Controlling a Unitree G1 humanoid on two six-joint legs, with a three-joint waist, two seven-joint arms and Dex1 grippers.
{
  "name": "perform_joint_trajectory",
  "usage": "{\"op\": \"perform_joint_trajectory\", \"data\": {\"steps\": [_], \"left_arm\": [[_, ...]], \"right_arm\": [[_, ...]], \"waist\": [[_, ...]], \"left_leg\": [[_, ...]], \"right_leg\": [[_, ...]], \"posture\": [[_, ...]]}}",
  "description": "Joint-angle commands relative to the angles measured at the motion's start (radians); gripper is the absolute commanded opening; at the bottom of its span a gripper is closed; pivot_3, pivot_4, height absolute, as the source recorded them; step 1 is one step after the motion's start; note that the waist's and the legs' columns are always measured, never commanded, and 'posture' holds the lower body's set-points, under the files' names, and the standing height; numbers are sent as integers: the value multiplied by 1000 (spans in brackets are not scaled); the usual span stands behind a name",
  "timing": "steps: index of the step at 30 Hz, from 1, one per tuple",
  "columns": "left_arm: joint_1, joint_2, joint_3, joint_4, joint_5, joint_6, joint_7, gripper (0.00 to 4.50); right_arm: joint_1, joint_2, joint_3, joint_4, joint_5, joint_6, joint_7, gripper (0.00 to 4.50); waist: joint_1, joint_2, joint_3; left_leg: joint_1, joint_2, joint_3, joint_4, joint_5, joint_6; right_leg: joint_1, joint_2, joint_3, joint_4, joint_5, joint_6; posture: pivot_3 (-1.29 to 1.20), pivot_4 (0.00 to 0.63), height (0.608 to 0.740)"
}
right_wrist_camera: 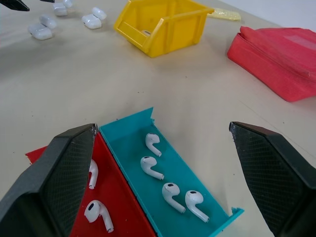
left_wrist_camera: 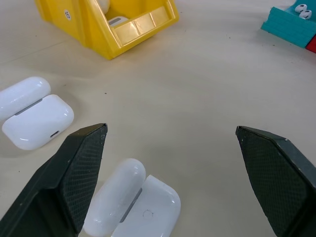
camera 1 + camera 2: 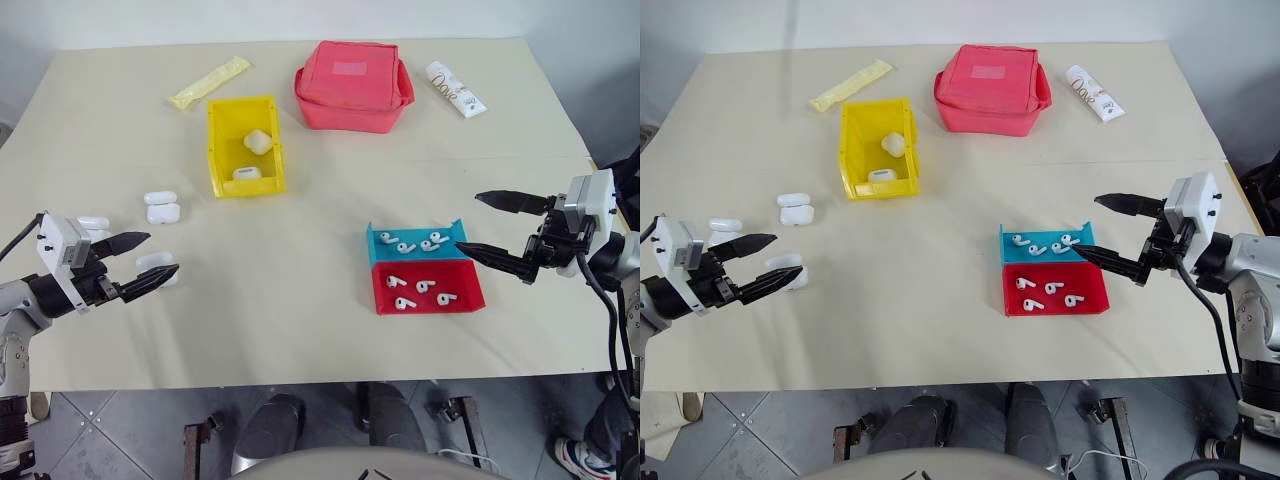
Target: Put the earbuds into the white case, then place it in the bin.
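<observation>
Three white cases lie on the table at the left: one (image 3: 160, 207) with its lid flipped open, one (image 3: 93, 224) near the edge, and one (image 2: 131, 205) under my left gripper (image 3: 163, 254). That gripper hovers open over it and holds nothing. The yellow bin (image 3: 214, 150) stands further back and holds two more white cases (image 3: 258, 141). Earbuds (image 1: 150, 168) lie in a blue tray (image 3: 420, 232), and more earbuds (image 3: 425, 286) in a red tray (image 3: 465, 285). My right gripper (image 3: 468, 222) is open just right of the trays, with nothing in it.
A red fabric pouch (image 3: 352, 86) sits at the back centre, next to the bin. A yellow packet (image 3: 208, 83) lies behind the bin, and a white tube (image 3: 456, 89) lies at the back right. Bare tabletop stretches between the cases and the trays.
</observation>
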Motion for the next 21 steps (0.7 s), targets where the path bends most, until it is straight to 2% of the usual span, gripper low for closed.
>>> {"op": "perform_joint_trajectory", "data": {"steps": [1, 4, 8, 14, 17, 21], "left_arm": [[-5, 12, 48, -18, -15, -33, -2, 4439], [-15, 9, 43, -37, 3, -6, 65, 4439], [21, 26, 66, -70, -18, 35, 77, 4439], [238, 69, 220, -149, -28, 104, 38, 4439], [388, 52, 337, -155, -20, 92, -11, 4439], [528, 10, 408, -192, -27, 90, -38, 4439]], "right_arm": [[-21, -12, -4, -5, -1, -20, 4, 4500], [-37, -9, 4, 3, 0, -22, 9, 4500], [-62, -6, 22, 20, -2, -24, 22, 4500], [-108, -9, 61, 57, -4, -32, 70, 4500], [-141, -12, 86, 79, 14, -25, 125, 4500], [-190, -8, 109, 121, 14, -41, 191, 4500]], "waist": [[0, 0, 0], [0, 0, 0], [-2, -1, 0], [-4, -1, 0], [-5, -1, 1], [-4, -1, 1]], "left_leg": [[0, 0, 0, 0, 0, 0], [0, 0, 1, 0, 0, 0], [0, 0, 1, 0, 0, 0], [0, 8, 7, 0, -3, -1], [0, 13, 10, 0, -5, -2], [1, 18, 14, 1, -8, -4]], "right_leg": [[0, 0, 0, 0, 0, 0], [-1, 0, 0, 0, 0, 0], [-1, 1, 1, 0, 1, 0], [-2, 4, 3, 1, 2, -2], [-2, 11, 4, -2, 4, -5], [-1, 14, 6, -7, 4, -7]], "posture": [[0, 150, 740], [0, 150, 740], [0, 150, 740], [0, 150, 740], [0, 150, 740], [0, 150, 740]]}}
